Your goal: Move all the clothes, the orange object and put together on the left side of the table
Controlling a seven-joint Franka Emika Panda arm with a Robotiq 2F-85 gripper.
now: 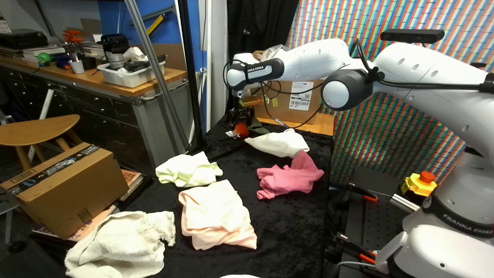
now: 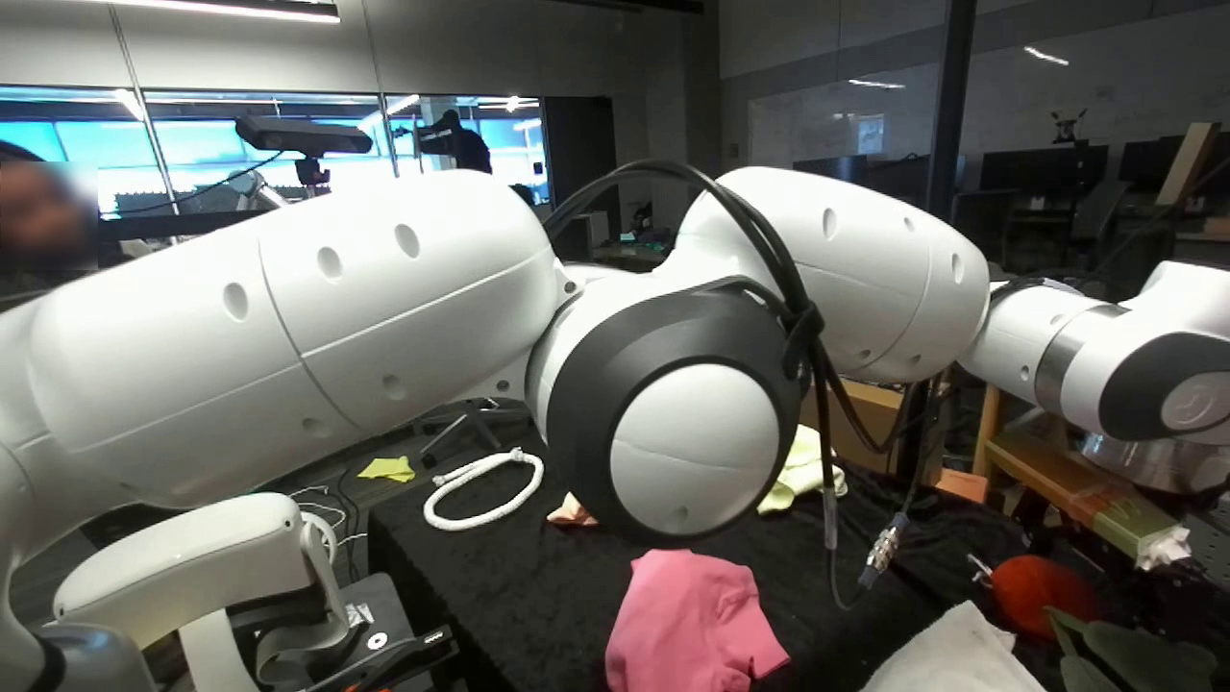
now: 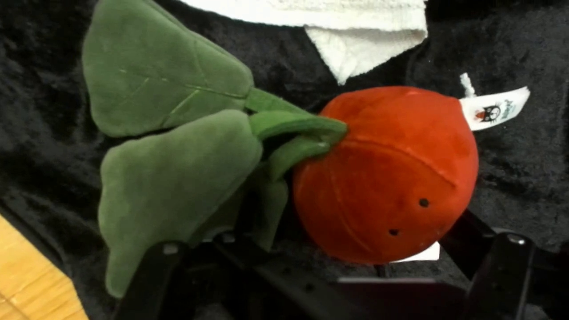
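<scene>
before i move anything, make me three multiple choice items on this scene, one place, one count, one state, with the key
1. Which cloth lies nearest the orange toy?
A pink; B white; C yellow

2. How many black dots show on the toy in the wrist view?
A two; B five; C none

3. How do the jaws stand?
A shut on a cloth; B shut on nothing; C open

1 B: the white cloth lies closest to it in both exterior views.
2 A: just two show, on its lower half.
3 C: they stand well apart in the wrist view.
</scene>
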